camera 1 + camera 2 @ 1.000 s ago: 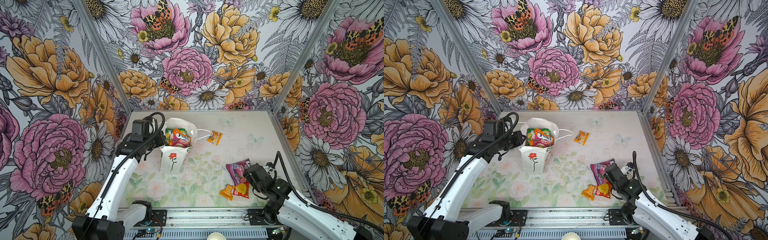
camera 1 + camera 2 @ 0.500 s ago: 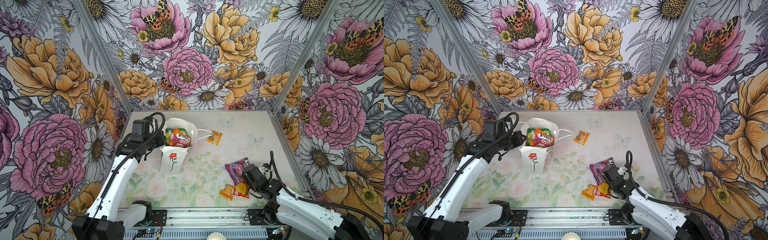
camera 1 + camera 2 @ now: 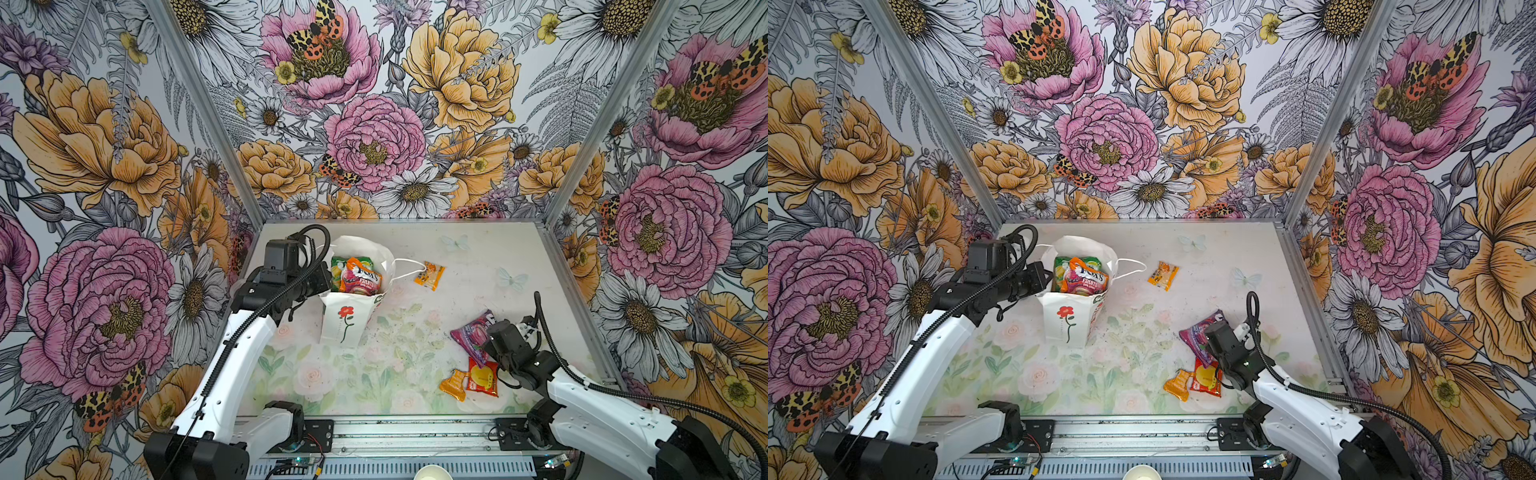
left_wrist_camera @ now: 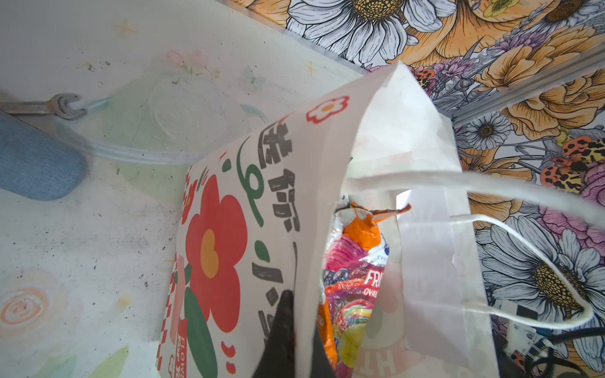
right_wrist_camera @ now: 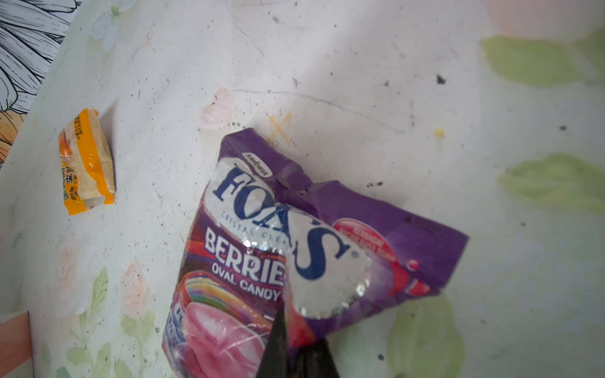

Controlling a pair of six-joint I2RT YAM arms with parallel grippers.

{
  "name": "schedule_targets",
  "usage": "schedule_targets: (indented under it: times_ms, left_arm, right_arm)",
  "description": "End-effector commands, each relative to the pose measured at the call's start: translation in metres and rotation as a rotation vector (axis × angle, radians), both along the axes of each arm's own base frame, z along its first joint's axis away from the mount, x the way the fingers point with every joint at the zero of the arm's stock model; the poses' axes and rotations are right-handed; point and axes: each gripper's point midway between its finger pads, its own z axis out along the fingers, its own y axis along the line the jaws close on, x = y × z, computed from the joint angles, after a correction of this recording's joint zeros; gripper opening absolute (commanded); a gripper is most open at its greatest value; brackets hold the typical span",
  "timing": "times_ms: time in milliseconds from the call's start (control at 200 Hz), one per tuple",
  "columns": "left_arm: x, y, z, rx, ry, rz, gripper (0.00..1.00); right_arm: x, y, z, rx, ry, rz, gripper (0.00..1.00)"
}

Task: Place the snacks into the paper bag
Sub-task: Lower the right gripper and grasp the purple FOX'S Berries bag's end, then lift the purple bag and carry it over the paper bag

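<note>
- Right gripper (image 5: 294, 350) is clenched on the near end of the purple packet (image 3: 467, 332), which lies at the near right of the table (image 3: 469, 291). The pinch sits at the very edge of the wrist view, so I cannot say for sure how much film it has caught.
- Left gripper (image 4: 299, 347) is clamped on the left wall of the paper bag (image 3: 344, 322), one finger outside and one inside, holding the mouth open.
- Paper bag: it stands upright at the far left, with bagged packets (image 3: 360, 279), green and orange-pink, showing at its top.
- Step in hand, as I judge it: picking up the purple packet. The next move calls for a lift clear of the table, a carry left and far over the bag mouth, then a release.
- Red packet (image 3: 483, 376): it lies just on the near side of the purple one and seems to touch it, so a lift could drag it along.
- Orange packet (image 3: 453, 380): it lies against the red packet's left edge.
- Small orange packet (image 3: 430, 275): it lies right of the bag, by its cord handle.
</note>
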Motion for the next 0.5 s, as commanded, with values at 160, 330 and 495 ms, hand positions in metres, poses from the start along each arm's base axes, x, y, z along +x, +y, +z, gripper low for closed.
schedule_targets:
  times_ms: [160,330,495]
  left_arm:
    - [0.013,-0.003,0.023,-0.013,-0.114,-0.008,0.0]
    - [0.014,-0.002,0.023,-0.012,-0.113,-0.005,0.0]
    - [0.014,-0.002,0.022,-0.011,-0.11,-0.002,0.0]
  right_arm:
    - [0.022,0.016,0.028,-0.043,-0.034,0.123,0.0]
    - [0.027,0.021,0.035,-0.048,-0.039,0.158,0.0]
    - [0.028,0.023,0.036,-0.049,-0.041,0.17,0.0]
